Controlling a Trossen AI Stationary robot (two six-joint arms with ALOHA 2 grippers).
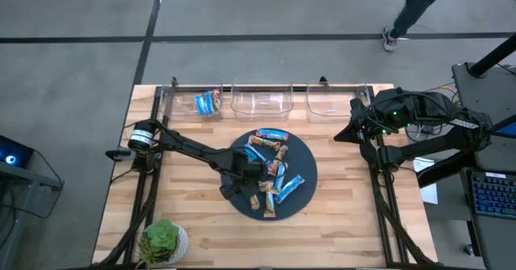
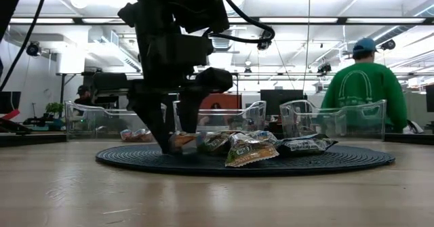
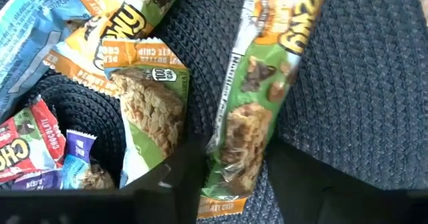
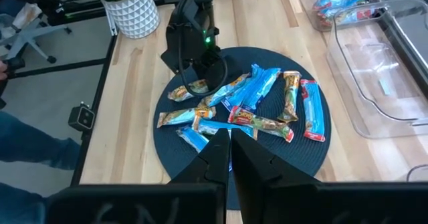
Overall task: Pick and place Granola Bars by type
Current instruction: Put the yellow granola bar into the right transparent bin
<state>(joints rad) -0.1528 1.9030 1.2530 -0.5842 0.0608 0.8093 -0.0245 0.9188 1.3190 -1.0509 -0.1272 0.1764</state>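
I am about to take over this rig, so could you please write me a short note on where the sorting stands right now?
Left gripper: down on the dark round mat, fingers either side of a green-wrapped granola bar; a firm grip cannot be confirmed.
Right gripper: shut, empty, waiting at the table's right side.
Done: blue-wrapped bars lie in the left clear bin.
Left: the pile of bars on the mat; the middle bin and right bin hold no bars.

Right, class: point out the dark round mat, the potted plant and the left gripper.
dark round mat [image 1: 304,153]: high view, bare right part.
potted plant [image 1: 161,239]: high view, green leaves.
left gripper [image 1: 260,189]: high view, between its fingertips.
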